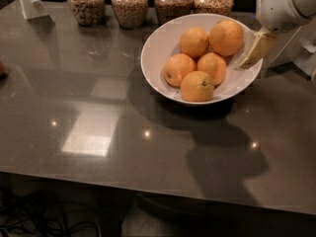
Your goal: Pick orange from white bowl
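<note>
While round orange (226,37) sits in white bowl (157,53), gripper (248,60), aperture unclear, overhangs rim.

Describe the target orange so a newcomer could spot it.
Find the white bowl on the table, before the jars. The orange sits back right in it, nearest the gripper; it is the largest of five, showing no stem mark.

**A kitchen counter, by the look of it**

We take this for a kitchen. A dark polished stone counter (74,181) fills the frame. Four glass jars of grain (130,6) line its top edge, and a white bowl (157,63) of oranges (212,67) sits upper right. The gripper (256,47) hangs at the bowl's right rim.
</note>
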Tool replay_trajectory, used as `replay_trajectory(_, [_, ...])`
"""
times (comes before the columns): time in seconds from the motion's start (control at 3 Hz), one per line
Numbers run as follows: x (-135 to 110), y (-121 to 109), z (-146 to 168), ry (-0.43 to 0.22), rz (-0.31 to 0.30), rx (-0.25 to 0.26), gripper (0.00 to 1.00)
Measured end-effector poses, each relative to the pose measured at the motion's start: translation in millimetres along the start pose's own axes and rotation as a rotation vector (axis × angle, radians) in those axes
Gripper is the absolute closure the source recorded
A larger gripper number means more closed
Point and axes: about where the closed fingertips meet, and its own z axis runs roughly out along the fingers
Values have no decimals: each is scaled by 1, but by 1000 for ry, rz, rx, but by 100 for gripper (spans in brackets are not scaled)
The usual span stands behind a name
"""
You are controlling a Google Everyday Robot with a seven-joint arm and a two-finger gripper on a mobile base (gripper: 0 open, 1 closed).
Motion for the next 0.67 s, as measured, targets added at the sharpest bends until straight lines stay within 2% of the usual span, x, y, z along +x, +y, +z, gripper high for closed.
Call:
replay_trajectory(0.33, [15, -6, 11, 40, -143, 15, 0])
replay_trajectory(0.67, [24, -12, 20, 47, -263, 28, 0])
